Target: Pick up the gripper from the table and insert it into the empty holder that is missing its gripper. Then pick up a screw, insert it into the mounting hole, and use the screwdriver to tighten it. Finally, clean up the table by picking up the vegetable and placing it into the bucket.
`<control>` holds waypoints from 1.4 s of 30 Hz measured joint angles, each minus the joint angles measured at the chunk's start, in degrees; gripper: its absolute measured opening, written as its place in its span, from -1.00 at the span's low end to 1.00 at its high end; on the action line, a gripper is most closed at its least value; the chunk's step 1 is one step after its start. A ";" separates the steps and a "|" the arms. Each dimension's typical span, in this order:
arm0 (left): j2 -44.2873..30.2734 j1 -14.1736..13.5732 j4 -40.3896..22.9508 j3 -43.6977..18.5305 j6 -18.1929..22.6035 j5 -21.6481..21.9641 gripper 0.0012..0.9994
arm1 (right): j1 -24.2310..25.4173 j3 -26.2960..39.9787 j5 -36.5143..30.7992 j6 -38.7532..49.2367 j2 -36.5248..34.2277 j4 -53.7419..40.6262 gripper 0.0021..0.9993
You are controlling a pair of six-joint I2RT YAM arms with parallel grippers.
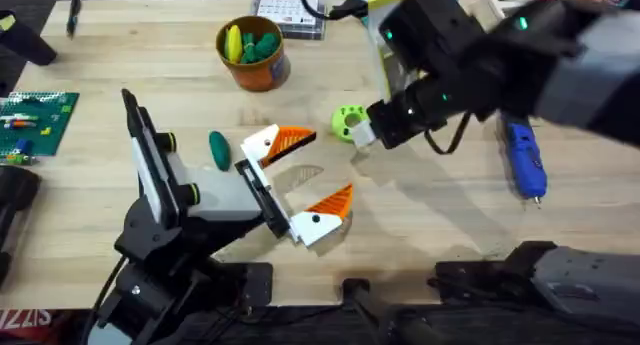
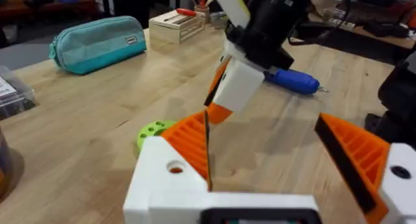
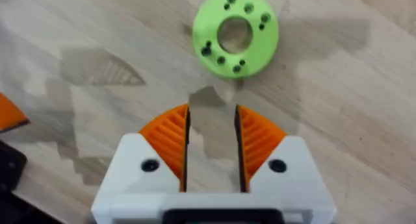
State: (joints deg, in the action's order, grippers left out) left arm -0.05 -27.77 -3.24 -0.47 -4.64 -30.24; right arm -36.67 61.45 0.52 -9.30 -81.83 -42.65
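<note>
- Left gripper [image 1: 300,182] — jaws spread wide, empty, just beside the vegetable [image 1: 218,150].
- Right gripper [image 3: 211,134] — narrow gap, empty, near the green disc [image 1: 349,122].
- Screwdriver [image 1: 524,158] — on the counter [image 1: 420,205], well apart from the disc.

Pale wood-plank table [image 1: 150,45] filled scene. Teal pencil case [image 2: 97,42] lay at far edge, beside small wooden box [image 2: 175,24]; dim room behind, possibly shelving.
</note>
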 joint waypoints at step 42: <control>0.02 0.00 -0.01 0.00 -0.13 0.00 0.98 | -1.20 -7.41 -0.01 -4.19 -9.71 24.62 -0.20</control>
State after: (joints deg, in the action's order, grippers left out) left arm -0.03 -27.77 -3.25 -0.47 -4.78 -30.24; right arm -37.87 54.04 0.51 -13.49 -91.54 -18.03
